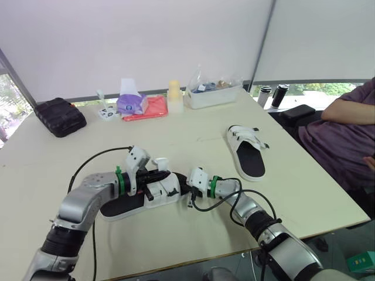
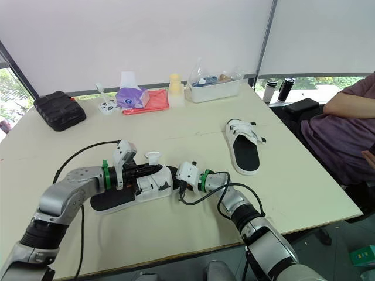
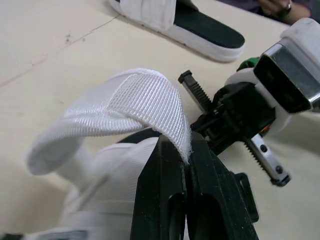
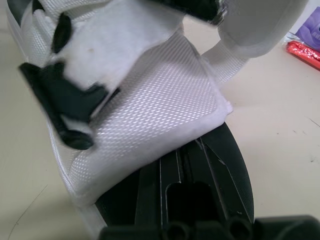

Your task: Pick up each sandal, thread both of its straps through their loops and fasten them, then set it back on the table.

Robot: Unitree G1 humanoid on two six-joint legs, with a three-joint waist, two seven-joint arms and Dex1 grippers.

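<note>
Along the near edge of the tabletop (image 1: 193,126), the head views show the near sandal (image 1: 120,206) lying flat. Its long axis runs side to side, with the bare black heel end toward the left edge and the strapped toe end toward the right. The left gripper (image 1: 159,175) reaches over its straps from the left, and the right gripper (image 1: 186,182) meets its toe end from the right. The far sandal (image 1: 249,155) lies well apart, toward the right edge, with its long axis running near to far and its straps at the far end. A black case (image 1: 60,116) sits at the far left corner and a clear bin (image 1: 212,92) at the far edge. A person (image 1: 343,134) sits beyond the right edge.

The left wrist view adds what the head views cannot resolve. The black fingers (image 3: 165,185) are pressed together, pinching the free end of a white mesh strap (image 3: 135,92) that arches up in a loop. The right gripper is just behind it.

The right wrist view shows that arm's fingers (image 4: 150,195) lying close together, their tips under the edge of the white textured upper (image 4: 150,115). I cannot tell whether they grip it.
</note>
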